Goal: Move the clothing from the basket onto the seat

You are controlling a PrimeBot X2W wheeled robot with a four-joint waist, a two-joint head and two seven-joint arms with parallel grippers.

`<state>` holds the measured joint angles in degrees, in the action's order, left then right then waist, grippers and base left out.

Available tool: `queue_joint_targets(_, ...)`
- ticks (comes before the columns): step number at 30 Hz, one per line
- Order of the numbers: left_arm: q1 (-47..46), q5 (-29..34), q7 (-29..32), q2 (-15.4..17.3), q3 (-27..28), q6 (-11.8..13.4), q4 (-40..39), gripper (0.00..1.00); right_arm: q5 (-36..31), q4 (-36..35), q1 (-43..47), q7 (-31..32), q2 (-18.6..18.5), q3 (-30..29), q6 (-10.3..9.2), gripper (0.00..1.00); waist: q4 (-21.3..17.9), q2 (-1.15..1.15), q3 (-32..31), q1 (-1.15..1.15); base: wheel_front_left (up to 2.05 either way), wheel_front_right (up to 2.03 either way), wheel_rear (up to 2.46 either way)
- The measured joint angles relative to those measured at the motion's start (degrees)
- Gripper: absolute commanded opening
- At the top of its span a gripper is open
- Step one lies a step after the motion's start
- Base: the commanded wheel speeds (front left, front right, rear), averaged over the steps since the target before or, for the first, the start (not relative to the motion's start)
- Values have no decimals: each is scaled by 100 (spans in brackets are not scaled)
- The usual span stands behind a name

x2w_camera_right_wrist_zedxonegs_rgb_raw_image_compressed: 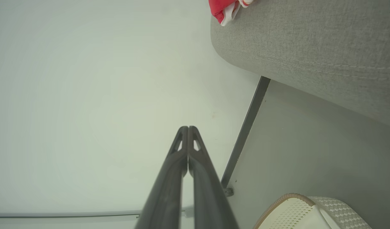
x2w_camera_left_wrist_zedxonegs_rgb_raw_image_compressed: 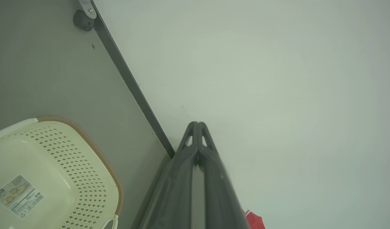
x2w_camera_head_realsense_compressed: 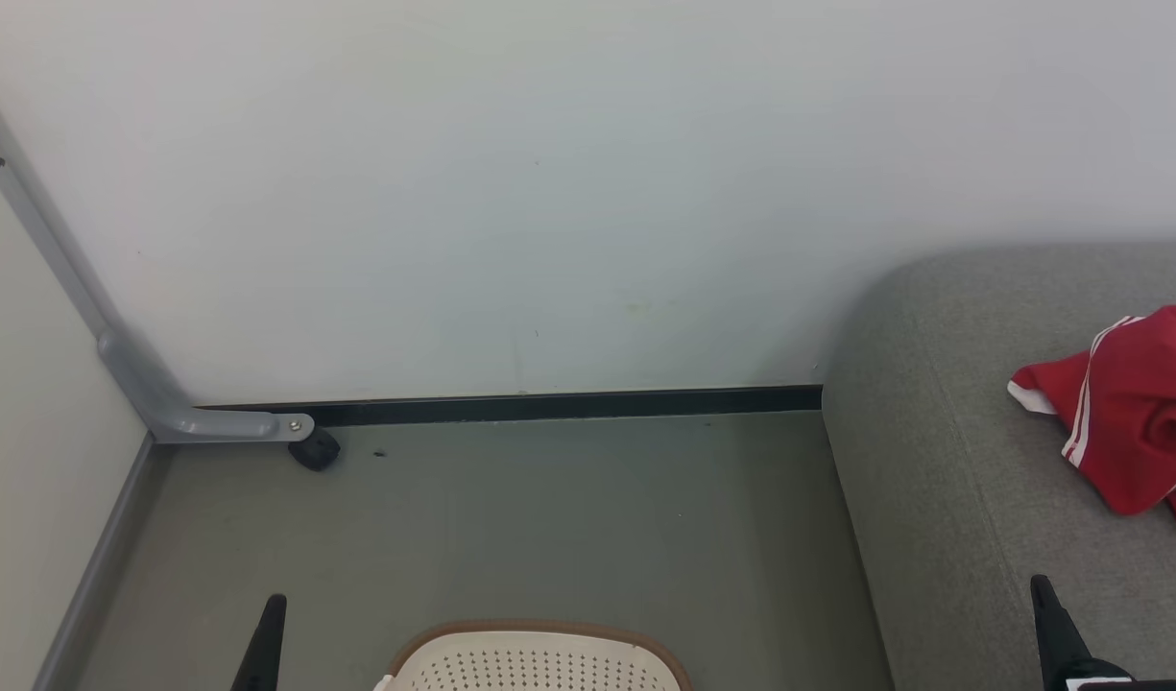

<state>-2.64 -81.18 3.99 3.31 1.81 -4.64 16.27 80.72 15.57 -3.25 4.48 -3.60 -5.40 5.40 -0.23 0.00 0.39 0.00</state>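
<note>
Red clothing (x2w_camera_head_realsense_compressed: 1140,422) with white stripes lies bunched on the grey seat (x2w_camera_head_realsense_compressed: 943,451) at the right; a red and white edge of clothing (x2w_camera_right_wrist_zedxonegs_rgb_raw_image_compressed: 225,9) also shows on the seat (x2w_camera_right_wrist_zedxonegs_rgb_raw_image_compressed: 309,41) in the right wrist view. The cream basket (x2w_camera_head_realsense_compressed: 535,657) with a brown rim stands on the floor at the bottom centre; in the left wrist view the basket (x2w_camera_left_wrist_zedxonegs_rgb_raw_image_compressed: 70,165) shows a bare floor with a paper label. My left gripper (x2w_camera_head_realsense_compressed: 273,607) is shut, empty, left of the basket. My right gripper (x2w_camera_head_realsense_compressed: 1041,587) is shut, empty, over the seat's front part.
A pale wall with a dark baseboard (x2w_camera_head_realsense_compressed: 568,405) runs behind. A grey metal bracket (x2w_camera_head_realsense_compressed: 165,403) with a black foot (x2w_camera_head_realsense_compressed: 315,449) stands in the left corner. Grey floor (x2w_camera_head_realsense_compressed: 549,518) lies between the basket and the wall.
</note>
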Motion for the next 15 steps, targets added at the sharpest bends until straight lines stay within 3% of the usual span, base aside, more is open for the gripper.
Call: queue_joint_targets(15,-112,-971,247,-85,312,-200,73,0,1059,164,-118,185,105,-235,120,0,23,0,-29,0,0,0,0)
